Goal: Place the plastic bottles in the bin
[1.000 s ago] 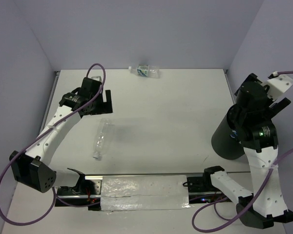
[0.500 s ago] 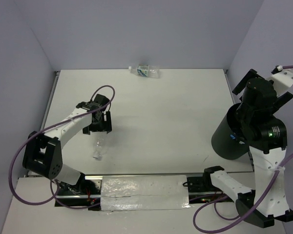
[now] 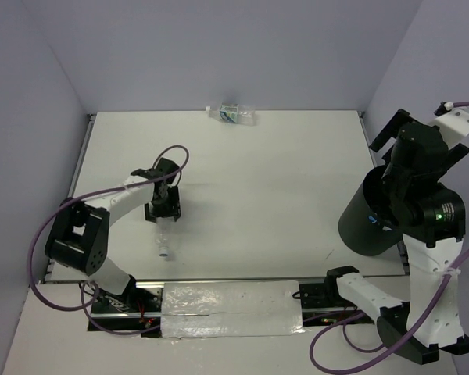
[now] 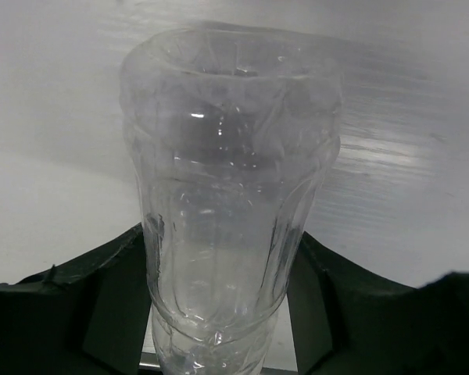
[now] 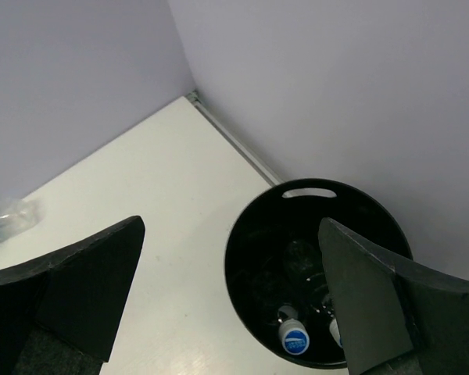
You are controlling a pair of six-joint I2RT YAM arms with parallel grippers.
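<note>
Your left hand [image 3: 162,205] has dropped onto the clear bottle [image 4: 230,195] near the desk's left edge and now pinches its body. Your right hand [image 5: 230,234] waits spread above the bin [image 5: 313,190], so lift and carry next.

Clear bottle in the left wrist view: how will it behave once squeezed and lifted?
The clear bottle looks empty, so probably light. Its thin crinkled wall will likely dent between the left gripper's fingers. Smooth and round, lying on the table, it may slip or roll if released.
</note>
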